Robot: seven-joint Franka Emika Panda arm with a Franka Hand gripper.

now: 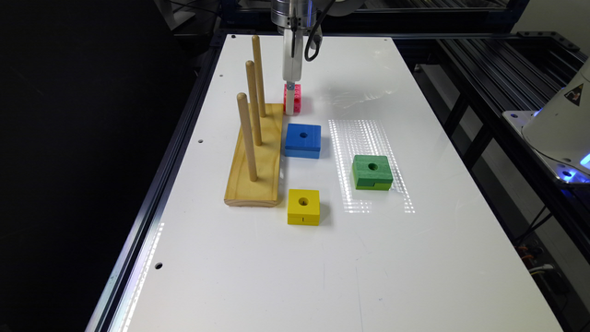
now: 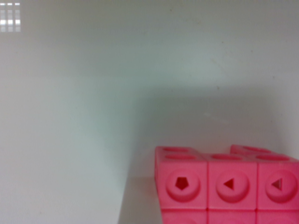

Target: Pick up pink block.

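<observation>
Pink block [image 2: 227, 186]: sat low in the frame, one face showing round sockets with a pentagon hole and two triangle holes.
Table [image 2: 93, 116]: was glossy white, with a gridded light reflection in one corner.

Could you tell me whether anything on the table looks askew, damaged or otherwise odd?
Nothing stands out. The pink block, blue block, green block and yellow block sit flat, and the wooden peg stand looks intact.
</observation>
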